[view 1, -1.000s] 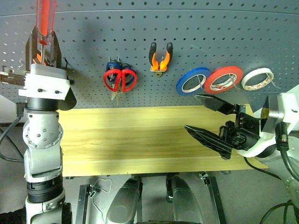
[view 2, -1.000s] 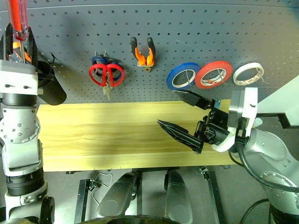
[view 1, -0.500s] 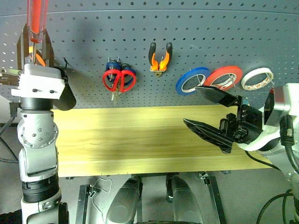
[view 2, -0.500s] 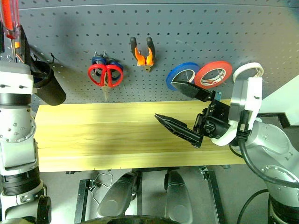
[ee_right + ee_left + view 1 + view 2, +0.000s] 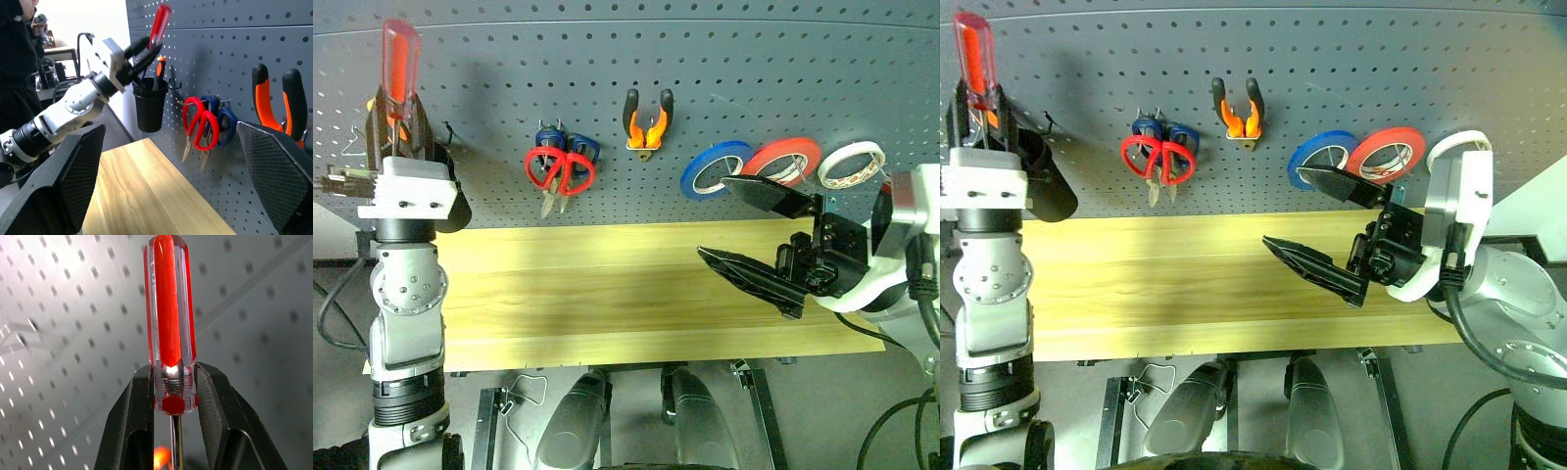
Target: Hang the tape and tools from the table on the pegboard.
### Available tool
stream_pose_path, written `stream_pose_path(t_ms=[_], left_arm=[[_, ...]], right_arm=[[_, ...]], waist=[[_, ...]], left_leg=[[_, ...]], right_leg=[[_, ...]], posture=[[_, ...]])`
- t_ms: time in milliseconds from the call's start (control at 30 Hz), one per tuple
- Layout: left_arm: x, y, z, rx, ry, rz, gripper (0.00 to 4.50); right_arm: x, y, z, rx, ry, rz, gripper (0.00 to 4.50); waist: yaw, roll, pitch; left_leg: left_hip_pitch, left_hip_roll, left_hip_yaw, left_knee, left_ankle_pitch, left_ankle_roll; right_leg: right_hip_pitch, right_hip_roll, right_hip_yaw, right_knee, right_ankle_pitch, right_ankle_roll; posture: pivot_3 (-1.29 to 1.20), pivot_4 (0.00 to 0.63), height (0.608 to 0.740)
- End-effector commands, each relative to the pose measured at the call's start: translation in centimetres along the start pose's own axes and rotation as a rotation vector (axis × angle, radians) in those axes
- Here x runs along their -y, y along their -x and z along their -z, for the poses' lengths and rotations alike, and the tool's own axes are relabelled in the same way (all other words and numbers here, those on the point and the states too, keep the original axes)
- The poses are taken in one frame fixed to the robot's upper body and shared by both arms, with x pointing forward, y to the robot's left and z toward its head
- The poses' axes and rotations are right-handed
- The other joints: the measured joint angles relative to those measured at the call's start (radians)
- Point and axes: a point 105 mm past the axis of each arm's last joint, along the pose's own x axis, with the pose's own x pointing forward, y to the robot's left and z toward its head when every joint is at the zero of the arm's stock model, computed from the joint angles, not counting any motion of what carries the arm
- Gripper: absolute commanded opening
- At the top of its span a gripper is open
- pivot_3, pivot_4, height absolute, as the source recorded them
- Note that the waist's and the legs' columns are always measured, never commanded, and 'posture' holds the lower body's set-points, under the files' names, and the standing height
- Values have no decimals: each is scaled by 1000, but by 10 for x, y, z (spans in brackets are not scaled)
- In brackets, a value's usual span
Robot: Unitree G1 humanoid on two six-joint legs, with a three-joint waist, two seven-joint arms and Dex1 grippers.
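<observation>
A: Start with the biggest thing. What fills the back of the scene?

B: The pegboard (image 5: 724, 88), dark grey with rows of holes, spans the view from nine to three o'clock. Below it lies the table (image 5: 607, 294), light yellow wood, its top bare.

A: And the arms?

B: The left gripper (image 5: 399, 122) stands at about ten o'clock, pointing up in front of the board. Its fingers (image 5: 134, 431) are pinching the small screwdriver (image 5: 398, 69) by the lower end of its red handle, handle uppermost, shaft running down between them. The right gripper (image 5: 759, 235) sits at about four o'clock over the table's right end, pointing toward nine o'clock, jaws spread wide with nothing between them.

A: What is behind the left gripper?

B: A black cup (image 5: 149, 110) hanging on the board, with an orange-handled tool standing in it.

A: What hangs on the board?

B: Toward three o'clock, three rolls in a row: the blue roll (image 5: 715, 168), the red roll (image 5: 781, 162), then the whitish tape (image 5: 852, 164) furthest out. Near twelve o'clock the pliers (image 5: 648, 119) hang handles up. Toward eleven o'clock the red-handled scissors (image 5: 558, 168) hang blades down, overlapping the blue-handled scissors (image 5: 576, 147) behind them
</observation>
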Motion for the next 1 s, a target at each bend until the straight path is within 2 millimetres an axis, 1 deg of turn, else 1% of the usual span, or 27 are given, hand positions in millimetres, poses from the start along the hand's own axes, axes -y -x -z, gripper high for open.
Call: stream_pose_path(t_ms=[33,200,400,467,533,633,767,867,933,1000], left_arm=[[-3,3,-6,31,3,-34,845],[-2,7,-3,19,7,-39,845],[-10,6,-7,24,-55,-93,845],[-18,3,-7,26,-118,-139,1567],[-24,2,-8,33,-139,-173,2167],[-26,1,-10,48,-135,-192,3110],[-24,2,-15,81,-84,-209,4442],[-20,-1,-22,98,-43,-200,4442],[-15,-7,-35,130,6,-176,4442],[-1,-13,-47,138,70,-115,4442]], right_arm=[[-3,1,-9,10,34,-11,4500],[-1,4,-6,-19,30,3,4500],[1,7,-2,-37,23,16,4500],[2,7,-2,-38,21,18,4500],[3,8,-1,-41,20,20,4500],[4,9,0,-47,18,24,4500],[4,11,1,-53,16,29,4500],[4,11,3,-55,15,33,4500],[4,11,4,-56,15,34,4500],[4,11,5,-55,14,36,4500]], waist=[[0,0,0],[-1,0,0],[-1,0,0],[-2,0,0],[-2,0,0],[-1,0,0],[-1,0,0],[-1,0,0],[-1,0,0],[2,-1,0]], left_leg=[[0,0,0,0,0,0],[0,0,0,0,0,0],[0,0,1,0,0,0],[0,0,1,0,0,0],[0,0,1,0,0,0],[0,0,1,0,0,0],[0,0,1,0,0,0],[0,0,1,0,0,0],[0,0,2,0,0,0],[0,0,2,0,0,0]], right_leg=[[0,0,0,0,0,0],[0,0,0,0,0,0],[0,0,0,0,0,0],[0,0,0,0,0,0],[0,0,0,0,0,0],[0,0,0,0,0,0],[0,0,0,0,0,0],[0,0,0,0,0,0],[0,0,0,0,0,0],[0,0,0,0,0,0]], posture=[[10,275,727],[3,275,727],[5,274,727],[5,274,727],[4,272,727],[3,272,727],[1,272,727],[1,270,727],[7,265,727],[12,261,727]])
